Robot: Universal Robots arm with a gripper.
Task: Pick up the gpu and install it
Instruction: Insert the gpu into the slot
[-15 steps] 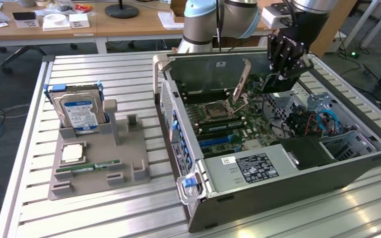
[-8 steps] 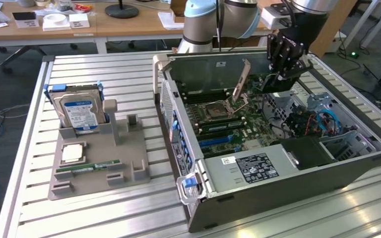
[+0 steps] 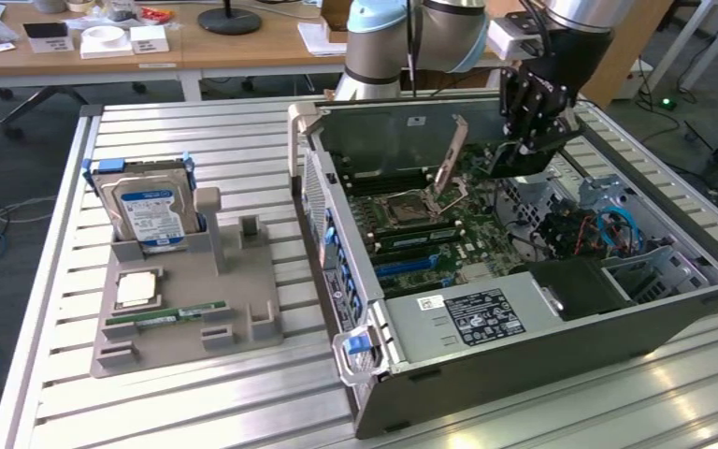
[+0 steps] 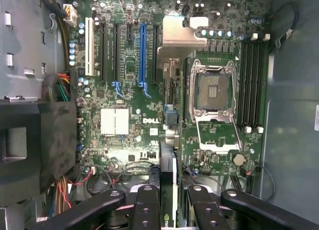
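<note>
I see the gripper (image 3: 524,150) hanging over the open computer case (image 3: 459,374). Its fingers (image 4: 145,210) are clamped on the gpu (image 3: 452,159). The gpu is up in the air over the middle of the case, above the green motherboard (image 3: 428,238). It stands on its thin edge and leans a little.

In the wrist view I look straight down along the gpu (image 4: 168,170). It shows as a thin dark strip between the two fingers, with its shiny metal end plate (image 4: 180,38) at the far end. Inside the case, the strip runs between the long blue slot (image 4: 143,56) and the square CPU socket (image 4: 212,90). I cannot tell if the gpu touches the motherboard.

Outside the case, to the exterior view's left of it, a gray holder (image 3: 179,323) sits on the counter (image 3: 209,412). A hard drive (image 3: 147,210) with a blue label stands in the holder. A slim green memory stick (image 3: 165,316) lies on it.
</note>
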